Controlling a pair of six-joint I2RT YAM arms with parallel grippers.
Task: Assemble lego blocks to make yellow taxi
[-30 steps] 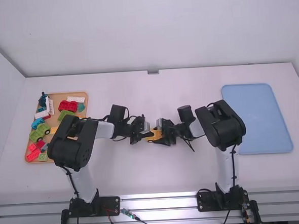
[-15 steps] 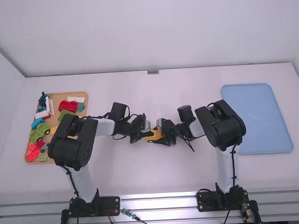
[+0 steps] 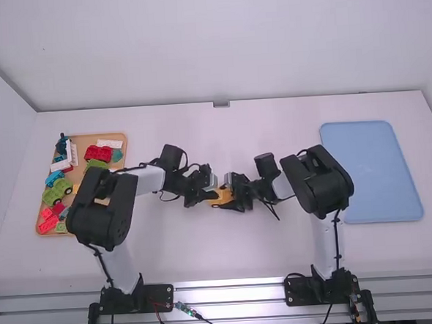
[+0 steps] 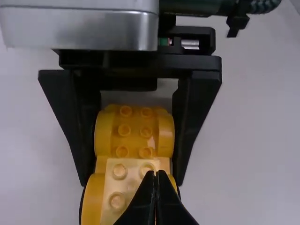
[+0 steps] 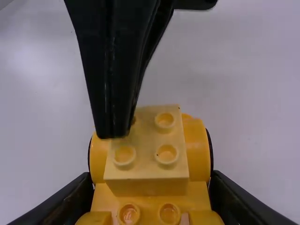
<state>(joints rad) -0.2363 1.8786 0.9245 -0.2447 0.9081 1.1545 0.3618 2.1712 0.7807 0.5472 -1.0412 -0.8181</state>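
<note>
Near the table's middle, my left gripper (image 3: pixel 209 192) meets my right gripper (image 3: pixel 236 194) at the yellow car (image 3: pixel 222 197). In the right wrist view, my right gripper (image 5: pixel 150 187) is shut on the car's yellow base (image 5: pixel 150 202), one finger on each side. A pale yellow block (image 5: pixel 147 164) with studs sits on top of the base. My left gripper (image 4: pixel 153 178) is shut with nothing between its fingers, and its tips are at a corner of the pale block (image 4: pixel 123 185). They cover one stud.
At the left, a wooden tray (image 3: pixel 89 227) holds red, green, blue, white and yellow blocks. A blue tray (image 3: pixel 372 171) lies flat to the right of the right arm.
The left arm has shifted slightly, its wrist and elbow a little to the left. My right gripper and the yellow car have moved very slightly left. Both grippers remain close together.
</note>
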